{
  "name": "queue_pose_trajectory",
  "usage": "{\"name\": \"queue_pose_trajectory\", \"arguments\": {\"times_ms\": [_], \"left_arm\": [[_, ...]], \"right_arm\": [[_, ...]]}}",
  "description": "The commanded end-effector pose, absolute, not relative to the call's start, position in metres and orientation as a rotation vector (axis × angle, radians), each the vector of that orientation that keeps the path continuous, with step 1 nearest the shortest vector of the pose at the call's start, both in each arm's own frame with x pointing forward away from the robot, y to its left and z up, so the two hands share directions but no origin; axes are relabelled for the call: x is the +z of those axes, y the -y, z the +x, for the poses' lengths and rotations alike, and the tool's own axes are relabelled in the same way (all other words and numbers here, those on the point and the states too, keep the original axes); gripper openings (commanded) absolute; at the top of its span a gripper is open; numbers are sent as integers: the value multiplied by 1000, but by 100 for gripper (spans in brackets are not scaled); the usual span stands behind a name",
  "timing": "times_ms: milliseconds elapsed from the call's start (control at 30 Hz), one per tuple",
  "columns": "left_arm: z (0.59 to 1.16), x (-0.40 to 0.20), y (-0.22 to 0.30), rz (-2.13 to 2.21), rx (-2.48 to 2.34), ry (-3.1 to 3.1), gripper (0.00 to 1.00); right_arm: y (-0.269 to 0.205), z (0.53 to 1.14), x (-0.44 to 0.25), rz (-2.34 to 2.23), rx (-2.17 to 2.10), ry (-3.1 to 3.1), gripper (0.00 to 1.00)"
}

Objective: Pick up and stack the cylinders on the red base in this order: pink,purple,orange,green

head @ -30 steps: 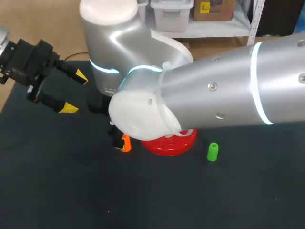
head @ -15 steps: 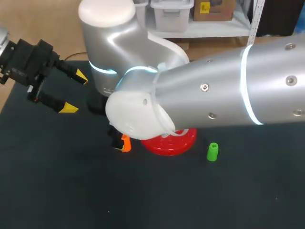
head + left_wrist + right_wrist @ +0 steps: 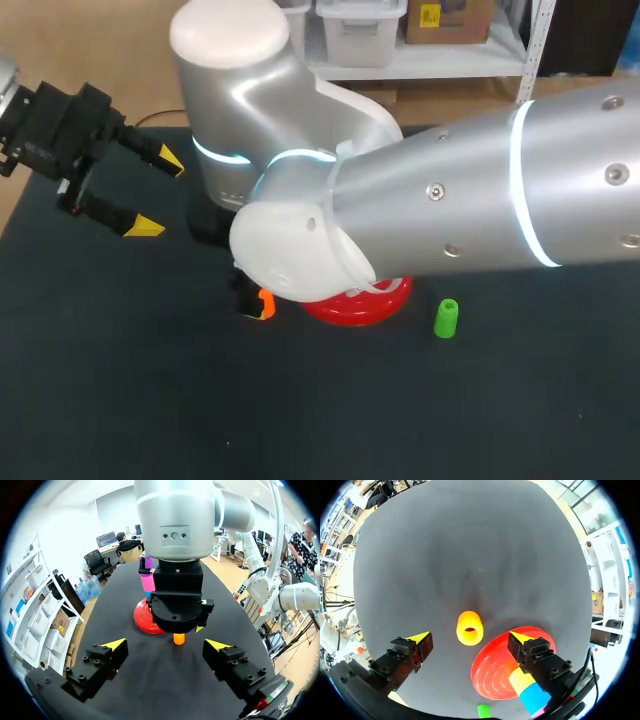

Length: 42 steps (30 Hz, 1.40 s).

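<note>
1. Find the left jaws at the far left, over the edge of the worktop (image 3: 120, 400). Spread wide and gripping nothing, with yellow fingertips (image 3: 143, 226) well apart from every cylinder.
2. Next, look to the orange cylinder (image 3: 469, 627), standing upright on the worktop just beside the red base (image 3: 350, 310), on its left and not touching it. Judge it light, rigid, smooth plastic, hollow with an open top. Probably slippery, and easy to tip if one finger arrives first. Take hold across the round side wall near mid-height, squarely from two sides, leaving the lower end free to seat on the stack.
3. Place the right jaws directly above that cylinder: released and holding nothing. Fingertips (image 3: 420, 639) on either side of it with a clear gap on both, so centred between them but touching neither. Calls for a straight descent and an even close, by this reading.
4. On the red base, note the pink cylinder (image 3: 148, 582) with the purple cylinder (image 3: 148, 562) on top, both upright. Hidden behind the right arm (image 3: 480, 200) in the head view.
5. Furthest right, spot the green cylinder (image 3: 446, 318), upright on the worktop near the base but apart from it. Due last in the order.
</note>
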<state>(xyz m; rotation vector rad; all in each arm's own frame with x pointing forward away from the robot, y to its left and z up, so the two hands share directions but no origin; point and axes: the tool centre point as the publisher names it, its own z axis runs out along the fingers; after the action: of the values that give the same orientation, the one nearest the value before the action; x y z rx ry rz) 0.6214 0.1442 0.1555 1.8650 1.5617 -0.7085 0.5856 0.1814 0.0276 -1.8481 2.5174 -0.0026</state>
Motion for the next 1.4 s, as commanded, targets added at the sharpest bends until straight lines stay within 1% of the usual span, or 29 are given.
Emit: {"name": "queue_pose_trajectory", "arguments": {"times_ms": [33, 1400], "left_arm": [[622, 155, -145, 1866, -710, -1559, 100], [622, 155, -145, 1866, -710, -1559, 100]], "right_arm": [[-179, 584, 26, -1845, 4, -2506, 100], [-186, 583, 14, -1877, -11, -2514, 100]]}}
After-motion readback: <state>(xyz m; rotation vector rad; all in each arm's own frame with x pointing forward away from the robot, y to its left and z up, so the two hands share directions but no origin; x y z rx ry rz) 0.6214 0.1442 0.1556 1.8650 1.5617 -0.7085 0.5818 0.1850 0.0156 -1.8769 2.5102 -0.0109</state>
